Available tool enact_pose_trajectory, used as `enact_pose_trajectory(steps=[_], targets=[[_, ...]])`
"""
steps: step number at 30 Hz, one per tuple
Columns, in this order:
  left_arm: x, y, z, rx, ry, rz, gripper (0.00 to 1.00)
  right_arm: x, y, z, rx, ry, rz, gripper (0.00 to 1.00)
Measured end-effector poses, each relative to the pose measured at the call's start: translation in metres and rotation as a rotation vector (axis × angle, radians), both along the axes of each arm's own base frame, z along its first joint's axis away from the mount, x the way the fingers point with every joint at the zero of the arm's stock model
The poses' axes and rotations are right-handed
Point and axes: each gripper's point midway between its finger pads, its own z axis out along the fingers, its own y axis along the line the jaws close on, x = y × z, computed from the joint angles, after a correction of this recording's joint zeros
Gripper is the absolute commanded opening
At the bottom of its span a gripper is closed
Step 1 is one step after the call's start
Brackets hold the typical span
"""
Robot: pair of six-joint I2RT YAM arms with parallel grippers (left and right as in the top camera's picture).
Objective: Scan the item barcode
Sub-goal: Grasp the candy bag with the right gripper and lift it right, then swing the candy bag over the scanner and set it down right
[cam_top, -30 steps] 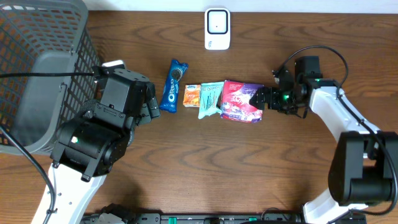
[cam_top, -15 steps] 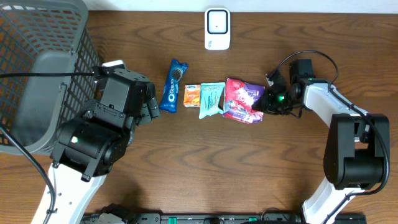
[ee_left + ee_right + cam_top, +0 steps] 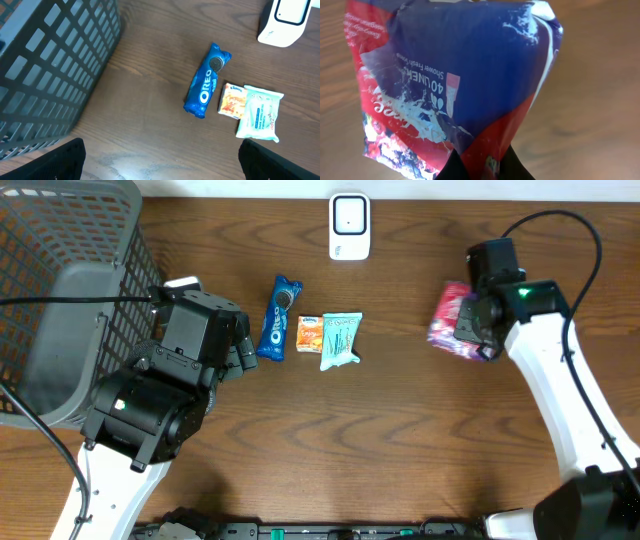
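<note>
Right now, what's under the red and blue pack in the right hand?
Only bare wooden table shows around the pack, pinched at one end by the right hand. The patch directly beneath is covered in both views.

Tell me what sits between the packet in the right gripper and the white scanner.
Nothing visible does. The red and purple packet, pinched in the right gripper, has only bare table between it and the white scanner. The Oreo pack, orange packet and teal wipes pack lie further left, off that line.
</note>
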Motion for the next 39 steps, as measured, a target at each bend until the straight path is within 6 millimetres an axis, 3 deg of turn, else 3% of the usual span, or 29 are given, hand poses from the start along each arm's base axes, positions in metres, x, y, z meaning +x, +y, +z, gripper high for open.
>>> enact_pose_trajectory(steps=[4,7,14,19,21,24,28,30,32,35,39], targets=[[0.0,0.0,0.0,0.0,0.0,0.0,0.98,-0.001,-0.029,0.004,-0.208,-0.023,-0.123,0.01],[0.0,0.0,0.0,0.0,0.0,0.0,0.98,0.003,-0.042,-0.013,-0.311,0.021,-0.161,0.01],[0.0,0.0,0.0,0.0,0.0,0.0,0.98,0.005,-0.052,-0.068,-0.477,0.169,-0.168,0.02],[0.0,0.0,0.0,0.0,0.0,0.0,0.98,0.007,-0.046,-0.08,-0.551,0.195,-0.132,0.09],[0.0,0.0,0.0,0.0,0.0,0.0,0.98,0.008,-0.038,-0.082,-0.564,0.194,-0.106,0.12],[0.0,0.0,0.0,0.0,0.0,0.0,0.98,0.01,-0.019,-0.083,-0.563,0.178,-0.06,0.24],[0.0,0.0,0.0,0.0,0.0,0.0,0.98,0.013,0.017,-0.087,-0.516,0.152,0.012,0.33],[0.0,0.0,0.0,0.0,0.0,0.0,0.98,0.015,0.038,-0.088,-0.473,0.132,0.047,0.43],[0.0,0.0,0.0,0.0,0.0,0.0,0.98,0.018,0.062,-0.088,-0.425,0.116,0.093,0.64],[0.0,0.0,0.0,0.0,0.0,0.0,0.98,0.021,0.086,-0.086,-0.374,0.099,0.14,0.87],[0.0,0.0,0.0,0.0,0.0,0.0,0.98,0.02,0.106,-0.074,-0.343,0.118,0.191,0.96]])
